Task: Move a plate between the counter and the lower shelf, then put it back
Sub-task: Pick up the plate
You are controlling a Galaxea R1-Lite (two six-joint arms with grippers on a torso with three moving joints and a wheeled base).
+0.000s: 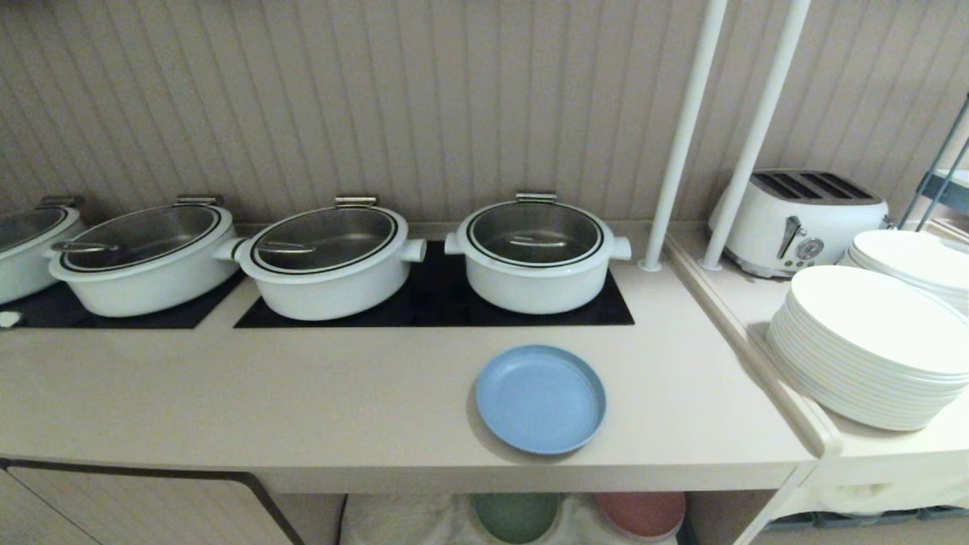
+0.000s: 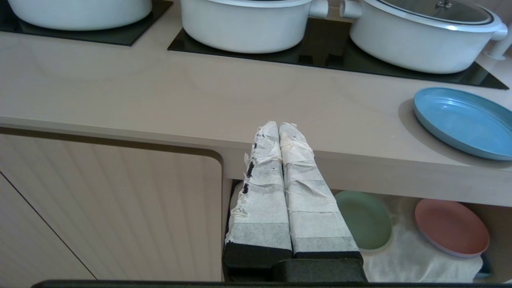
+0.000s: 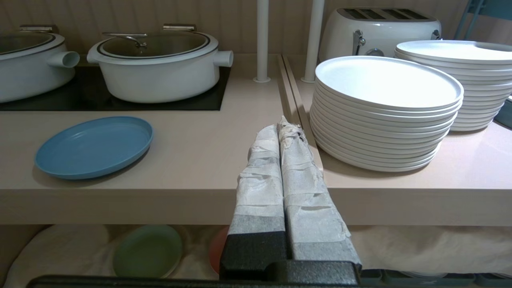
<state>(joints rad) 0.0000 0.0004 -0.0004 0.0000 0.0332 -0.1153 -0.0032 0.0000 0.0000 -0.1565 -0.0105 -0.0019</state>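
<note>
One counter (image 1: 303, 393), beige, long, with two black cooktop panels (image 1: 431, 303) set in behind the plate. Four white pots (image 1: 536, 253) with glass lids stand in a row on the panels, behind the blue plate; the leftmost is cut off by the frame. Two stacks of white plates (image 1: 870, 348) sit right of the blue plate on the adjoining surface, past a raised beige strip; one white toaster (image 1: 799, 219) behind them, two white poles (image 1: 681, 136) between pots and toaster.

One blue plate (image 1: 540, 399) lies flat on the counter, near the front edge, just in front of the rightmost pot, touching nothing else. Bare counter stretches wide to its left, a narrower bare strip to its right.

One lower shelf (image 2: 416, 256) below the blue plate, white cloth on its floor, holding one green plate (image 2: 366, 220) and one pink plate (image 2: 452, 228), apart from each other.

Left gripper (image 2: 279, 127): taped fingers pressed together, holding nothing, in front of the counter edge, left of the blue plate. Right gripper (image 3: 279, 130): fingers pressed together, empty, right of the blue plate.
</note>
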